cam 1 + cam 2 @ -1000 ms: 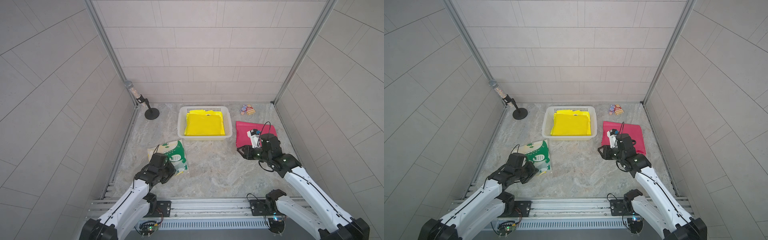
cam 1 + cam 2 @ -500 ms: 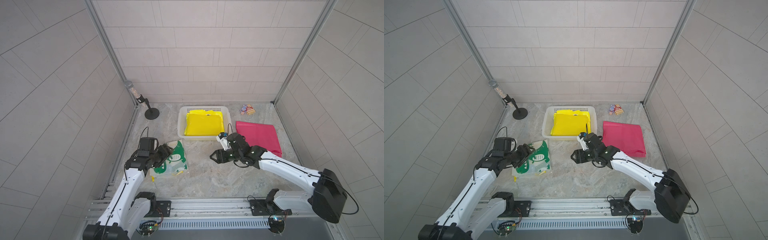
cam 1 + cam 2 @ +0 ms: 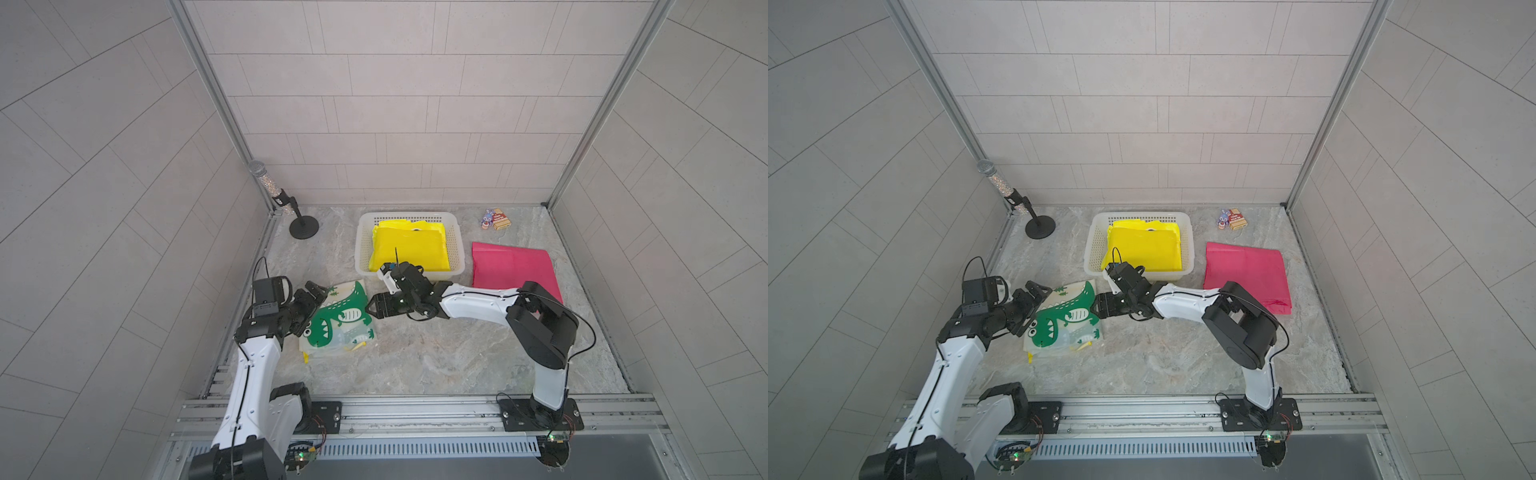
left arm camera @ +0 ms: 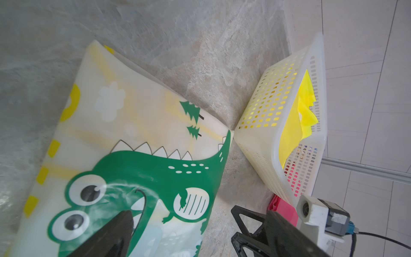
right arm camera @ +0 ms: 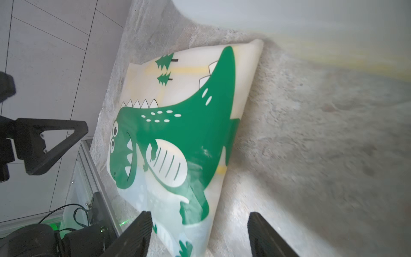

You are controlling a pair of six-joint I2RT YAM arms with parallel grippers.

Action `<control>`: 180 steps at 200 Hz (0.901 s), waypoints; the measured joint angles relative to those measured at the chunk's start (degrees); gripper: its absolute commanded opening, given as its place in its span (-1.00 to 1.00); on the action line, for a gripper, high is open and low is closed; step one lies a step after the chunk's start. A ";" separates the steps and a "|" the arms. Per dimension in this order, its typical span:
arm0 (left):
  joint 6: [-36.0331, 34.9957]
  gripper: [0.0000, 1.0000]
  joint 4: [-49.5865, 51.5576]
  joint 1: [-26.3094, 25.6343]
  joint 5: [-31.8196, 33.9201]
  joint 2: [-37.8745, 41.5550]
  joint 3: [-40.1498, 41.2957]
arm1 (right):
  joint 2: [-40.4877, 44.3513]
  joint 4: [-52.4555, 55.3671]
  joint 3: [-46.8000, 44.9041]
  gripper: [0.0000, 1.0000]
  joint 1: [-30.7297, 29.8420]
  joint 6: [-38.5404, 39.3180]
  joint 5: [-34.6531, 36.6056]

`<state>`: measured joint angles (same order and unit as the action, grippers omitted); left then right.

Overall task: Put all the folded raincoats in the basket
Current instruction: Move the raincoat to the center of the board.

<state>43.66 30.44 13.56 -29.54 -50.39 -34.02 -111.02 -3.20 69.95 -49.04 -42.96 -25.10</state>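
Raincoat with the green dinosaur print (image 3: 338,322), folded flat, lies on the marbled counter (image 3: 436,357) toward its near left side, outside the basket. Both pincers flank it. The left pincer (image 3: 311,309) stands with jaws wide apart at the coat's left edge; its wrist view shows one dark finger (image 4: 115,233) over the print, and contact cannot be told. The right pincer (image 3: 372,309) reaches across from the other side, jaws apart at the coat's right edge; in its wrist view one finger (image 5: 138,235) lies over the coat's corner and the other over bare stone. Behind them the right arm's wrist sits just before the near wall of the white basket (image 3: 363,245), between coat and basket. A yellow folded raincoat (image 3: 409,249) fills most of the basket's floor. Right of the basket a pink folded sheet (image 3: 513,266) lies flat. Farthest back stand a microphone stand (image 3: 303,228) in the left corner and a small toy with a box (image 3: 496,219) toward the right.
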 measured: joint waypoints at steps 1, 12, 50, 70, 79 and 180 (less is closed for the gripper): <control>-0.02 1.00 0.02 0.09 0.04 0.02 0.07 | -0.15 -0.07 0.09 0.46 -0.02 -0.04 -0.02; -0.17 1.00 0.00 1.38 0.46 0.37 1.38 | -2.27 -0.50 1.18 0.46 -0.20 -0.39 -0.24; 0.02 1.00 0.13 3.58 1.55 0.63 3.21 | -7.58 -1.27 4.07 0.36 -1.03 -0.81 -0.83; 0.02 1.00 -0.44 4.20 1.53 0.90 3.67 | -9.05 -2.43 5.27 0.22 -1.49 -1.31 -1.46; 0.20 1.00 -0.76 4.44 1.49 0.90 4.09 | -9.49 -2.86 5.42 0.14 -1.68 -1.81 -1.57; 1.99 1.00 -4.90 4.70 -3.50 3.02 7.63 | -6.34 -7.76 -0.20 -0.92 -2.19 -4.68 -2.12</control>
<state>45.65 25.54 18.26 -33.04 -47.37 -26.39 -117.36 -10.96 69.76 -51.22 -47.64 -27.22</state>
